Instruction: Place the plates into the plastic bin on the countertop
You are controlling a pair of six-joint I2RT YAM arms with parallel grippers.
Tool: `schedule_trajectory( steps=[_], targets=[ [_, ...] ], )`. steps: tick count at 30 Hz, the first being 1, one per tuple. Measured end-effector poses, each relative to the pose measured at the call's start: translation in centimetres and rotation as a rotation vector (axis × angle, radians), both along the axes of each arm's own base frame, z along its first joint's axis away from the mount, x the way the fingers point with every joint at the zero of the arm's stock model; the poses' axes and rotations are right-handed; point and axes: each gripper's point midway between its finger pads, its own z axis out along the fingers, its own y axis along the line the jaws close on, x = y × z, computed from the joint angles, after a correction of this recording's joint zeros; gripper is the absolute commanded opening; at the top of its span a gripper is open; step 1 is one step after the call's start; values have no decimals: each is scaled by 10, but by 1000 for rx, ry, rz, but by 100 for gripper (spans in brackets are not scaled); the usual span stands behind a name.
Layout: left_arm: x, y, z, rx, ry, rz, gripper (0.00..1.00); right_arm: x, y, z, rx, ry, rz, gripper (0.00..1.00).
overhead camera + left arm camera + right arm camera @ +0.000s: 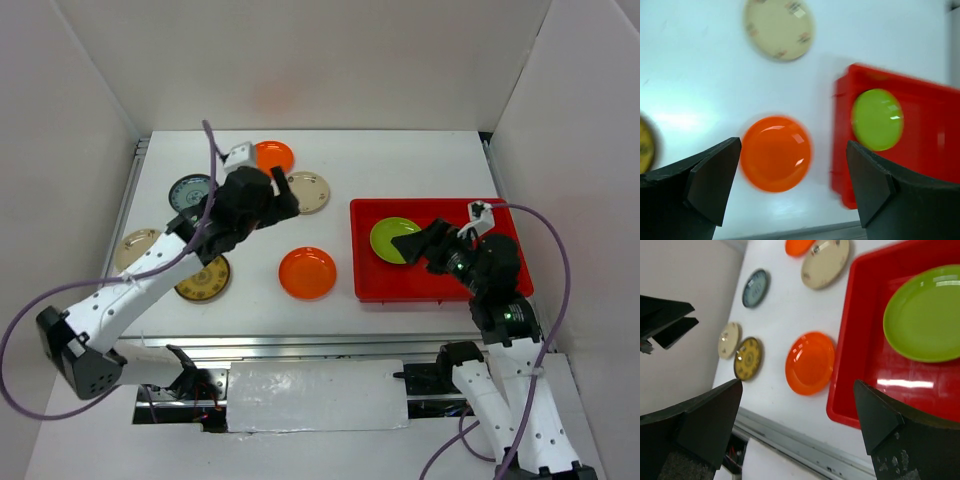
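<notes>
Orange plate near red bin wall

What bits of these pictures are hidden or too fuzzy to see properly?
- Top view: the right arm covers the right half of the red bin.
- Top view: the left arm hides part of the far orange plate.
- Left wrist view: the brown-gold plate is cut off at the left edge; the pattern on the cream plate is blurred.

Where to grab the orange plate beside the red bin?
Likely the raised rim of the orange plate, from above, at the edge away from the red bin. It lies flat on the countertop, so only the lip is graspable; the bin crowds the other side.
</notes>
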Motion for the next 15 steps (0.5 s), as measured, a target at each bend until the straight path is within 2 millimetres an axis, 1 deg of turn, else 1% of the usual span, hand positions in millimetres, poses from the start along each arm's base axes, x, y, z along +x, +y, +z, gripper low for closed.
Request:
schedule_trajectory(
  steps=[1, 2, 3, 4, 6, 8, 10, 11, 12, 13, 15],
  targets=[
    [-5, 18, -13, 11, 21, 36, 99, -1, 6, -13, -6, 32, 19, 100],
    [-11, 31, -31, 30, 48, 55, 99, -1, 9, -23, -12, 54, 29, 100],
    [-17, 39, -56, 55, 88, 59, 99, -3, 11, -29, -16, 66, 38, 100],
    [-25, 45, -80, 78, 134, 52, 99, -4, 14, -32, -18, 72, 48, 100],
    [-41, 50, -138, 120, 239, 20, 99, -4, 17, -32, -21, 67, 60, 100],
    [-66, 57, -196, 128, 342, -25, 99, -3, 21, -28, -20, 44, 71, 100],
    [-81, 64, -225, 118, 392, -44, 99, -3, 23, -23, -17, 25, 81, 100],
    [-86, 66, -235, 108, 412, -50, 99, -3, 24, -21, -15, 16, 86, 100],
    [-87, 67, -240, 95, 417, -50, 99, -4, 26, -20, -14, 11, 92, 100],
    [-85, 67, -240, 78, 413, -50, 99, -4, 26, -19, -13, 8, 96, 100],
    [-71, 60, -234, 22, 373, -56, 99, -5, 28, -18, -14, 3, 103, 100]
  ],
)
